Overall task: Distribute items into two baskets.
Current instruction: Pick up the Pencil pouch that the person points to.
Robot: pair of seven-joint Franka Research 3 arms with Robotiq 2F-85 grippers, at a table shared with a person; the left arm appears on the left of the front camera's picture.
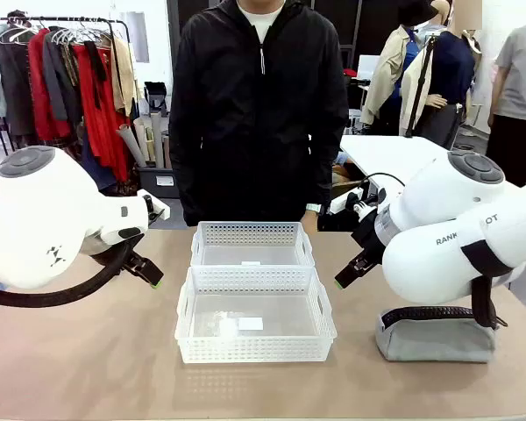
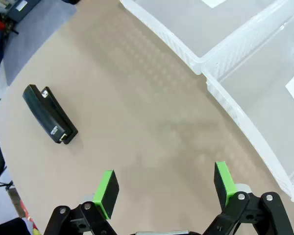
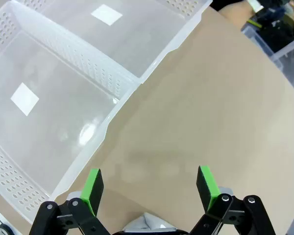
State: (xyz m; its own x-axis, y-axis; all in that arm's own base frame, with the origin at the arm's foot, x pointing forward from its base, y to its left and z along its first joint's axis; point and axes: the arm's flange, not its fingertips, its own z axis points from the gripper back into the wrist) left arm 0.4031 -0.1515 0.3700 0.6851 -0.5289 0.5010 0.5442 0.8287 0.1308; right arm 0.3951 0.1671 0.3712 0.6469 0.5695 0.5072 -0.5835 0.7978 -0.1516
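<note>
Front view: the near basket (image 1: 256, 349) and far basket (image 1: 250, 233) sit empty at the middle of the bench (image 1: 88, 351), reachable from either side. The pouch (image 1: 434, 340) lies far right.
Left wrist view: the left gripper (image 2: 165, 188), jaws apart and empty, hovers near the stapler (image 2: 50, 121), probably its pick.
Right wrist view: the right gripper (image 3: 149, 188), jaws apart and empty, waits beside both baskets.

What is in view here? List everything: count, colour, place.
near basket and far basket: 2, white, mid-table, one behind the other, no items inside.
pouch: 1, grey, on table at robot's right, under the right arm.
stapler: 1, black, on table left of the baskets.
table: 1, tan.
person: 1, black jacket, standing at far side.
left gripper: 1, black with green pads, open above bare table.
right gripper: 1, same colours, open above bare table.
</note>
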